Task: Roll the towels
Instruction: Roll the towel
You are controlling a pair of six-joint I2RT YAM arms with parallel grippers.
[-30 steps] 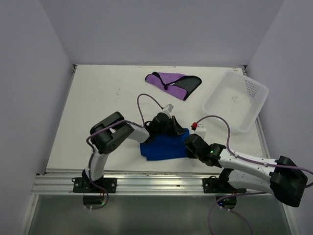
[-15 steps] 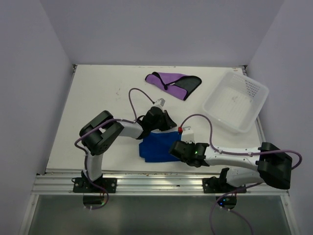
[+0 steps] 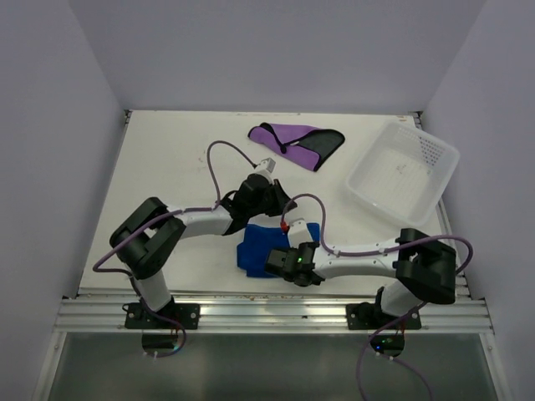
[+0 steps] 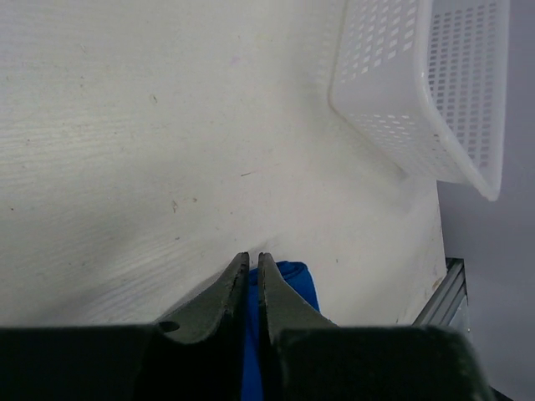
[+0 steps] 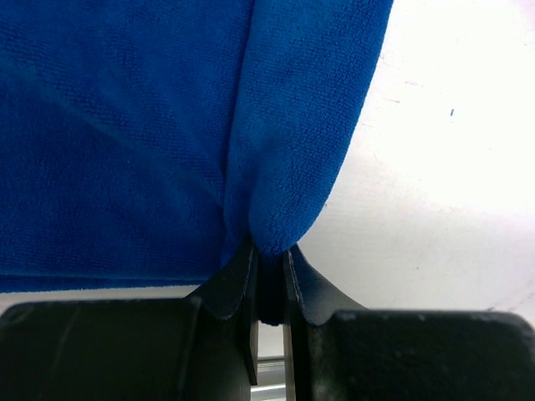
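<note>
Blue towel (image 3: pixel 256 247), long axis left-right, fold clamped in right pincer (image 5: pixel 269 248), left pincer (image 4: pixel 252 260) state unclear

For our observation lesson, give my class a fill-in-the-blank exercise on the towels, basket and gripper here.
The right gripper pinches the blue towel, not the ___ one.
In the top view, the purple towel lies ___ of the white basket.
Altogether ___ towels are visible.
Missing: purple; left; two.
</note>
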